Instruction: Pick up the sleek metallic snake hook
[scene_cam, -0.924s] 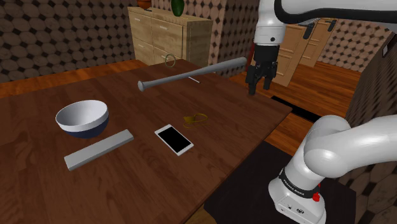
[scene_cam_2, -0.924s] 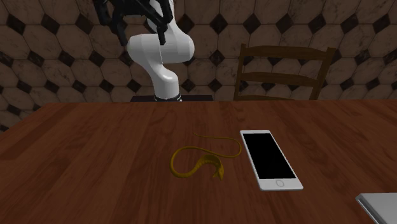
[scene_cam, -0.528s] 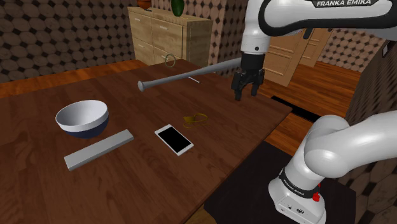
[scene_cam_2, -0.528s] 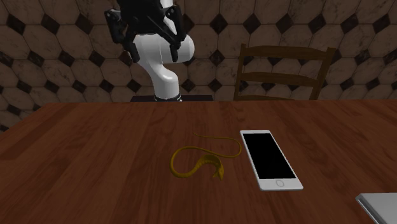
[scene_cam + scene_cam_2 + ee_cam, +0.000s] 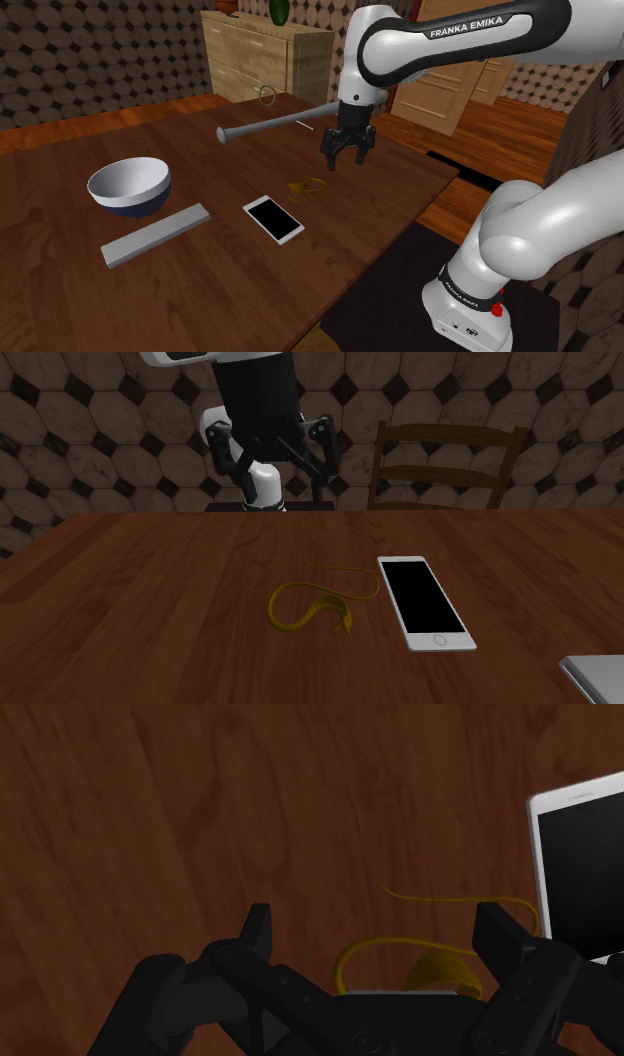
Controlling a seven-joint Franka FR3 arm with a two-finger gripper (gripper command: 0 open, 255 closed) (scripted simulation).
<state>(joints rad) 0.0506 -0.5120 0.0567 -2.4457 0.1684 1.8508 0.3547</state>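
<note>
Hovering spread wide, the claw (image 5: 284,477) hangs over the thin yellow hook (image 5: 320,602) lying flat on the desk (image 5: 150,602) just beneath it, so a descent drifting toward the phone (image 5: 425,602) alongside could nip that edge instead.

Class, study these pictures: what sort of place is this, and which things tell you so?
Probably a dining room in a house: a large dark brown wooden table, a dark wooden slat-back chair by the patterned wall, and a pale wooden chest of drawers.
</note>
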